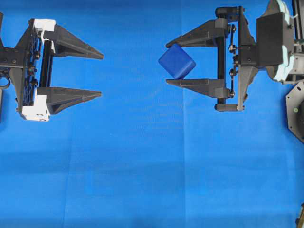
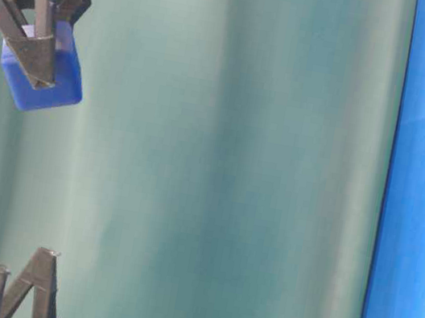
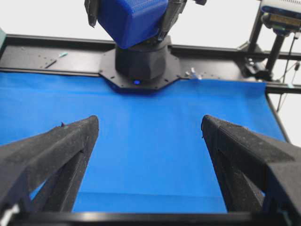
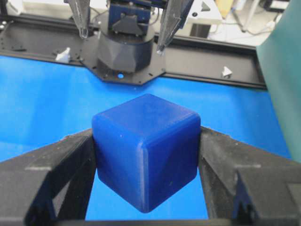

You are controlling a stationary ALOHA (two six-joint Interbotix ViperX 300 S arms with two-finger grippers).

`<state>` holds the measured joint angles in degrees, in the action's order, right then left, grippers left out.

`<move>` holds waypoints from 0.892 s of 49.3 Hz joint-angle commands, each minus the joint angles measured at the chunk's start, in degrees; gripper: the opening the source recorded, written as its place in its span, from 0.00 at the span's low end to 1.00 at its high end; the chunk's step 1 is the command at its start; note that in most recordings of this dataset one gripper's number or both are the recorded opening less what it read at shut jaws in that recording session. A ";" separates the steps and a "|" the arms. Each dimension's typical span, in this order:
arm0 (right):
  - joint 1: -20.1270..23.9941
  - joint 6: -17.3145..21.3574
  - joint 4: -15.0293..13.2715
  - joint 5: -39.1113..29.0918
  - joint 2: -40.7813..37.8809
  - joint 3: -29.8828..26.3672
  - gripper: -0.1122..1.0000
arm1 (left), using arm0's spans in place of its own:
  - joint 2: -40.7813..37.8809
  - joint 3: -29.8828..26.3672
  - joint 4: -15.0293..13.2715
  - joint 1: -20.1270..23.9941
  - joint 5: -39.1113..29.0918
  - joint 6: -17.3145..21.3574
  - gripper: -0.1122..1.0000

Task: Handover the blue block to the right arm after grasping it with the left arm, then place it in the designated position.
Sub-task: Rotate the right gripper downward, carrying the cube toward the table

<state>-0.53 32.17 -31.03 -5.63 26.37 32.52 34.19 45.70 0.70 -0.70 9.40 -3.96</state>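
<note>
The blue block [image 1: 176,61] hangs above the blue cloth, pinched between the two black fingers of my right gripper [image 1: 167,63], which is shut on it. In the right wrist view the blue block [image 4: 146,150] fills the gap between the fingers, tilted with one corner down. My left gripper [image 1: 101,74], with white end blocks, stands wide open at the left, well apart from the block, its tips pointing at it. From the left wrist view the blue block [image 3: 131,20] shows high up ahead, with nothing between the left gripper [image 3: 149,126] fingers. The table-level view shows the blue block [image 2: 43,73] held at upper left.
Blue cloth [image 1: 142,166] covers the table. The right arm's black base [image 3: 141,66] stands at the cloth's far edge in the left wrist view. A green backdrop [image 2: 220,160] fills the table-level view. Black frame rails [image 4: 211,61] border the cloth.
</note>
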 commanded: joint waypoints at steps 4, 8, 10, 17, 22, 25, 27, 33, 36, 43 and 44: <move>0.09 0.09 -0.09 0.09 0.79 -0.79 0.59 | 1.23 -0.88 0.00 0.00 0.26 0.00 0.94; 0.09 0.09 -0.09 0.09 0.79 -0.79 0.59 | 1.23 -0.88 0.00 0.00 0.26 0.00 0.94; 0.09 0.09 0.00 0.09 0.79 -0.79 0.59 | 1.23 -0.88 0.00 0.00 0.26 0.00 0.94; 0.09 0.09 0.00 0.09 0.79 -0.79 0.59 | 1.23 -0.88 0.00 0.00 0.26 0.00 0.94; 0.09 0.09 -0.09 0.09 0.79 -0.79 0.59 | 1.23 -0.97 0.00 0.00 0.26 0.00 0.94; 0.09 0.18 -0.09 0.09 0.79 -0.79 0.59 | 1.23 -0.97 0.00 0.00 0.26 0.00 0.94; 0.09 0.18 0.00 0.09 0.79 -0.79 0.59 | 1.23 -0.97 0.00 0.00 0.26 0.00 0.94; 0.09 0.35 -0.09 0.00 0.79 -0.79 0.59 | 1.23 -0.97 0.00 0.00 0.26 0.00 0.94; 0.09 0.44 -0.09 -0.18 0.79 -0.79 0.59 | 1.23 -0.97 0.00 0.00 0.26 0.00 0.94; 0.18 0.53 0.00 -0.97 0.79 -0.79 0.59 | 1.23 -0.97 0.00 0.00 0.26 0.00 0.94; 0.18 0.53 0.00 -1.05 0.79 -0.79 0.59 | 1.23 -0.97 0.00 0.00 0.26 0.00 0.94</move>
<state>-0.53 32.61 -31.03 -6.59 26.37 32.52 34.19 45.70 0.70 -0.70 9.32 -3.96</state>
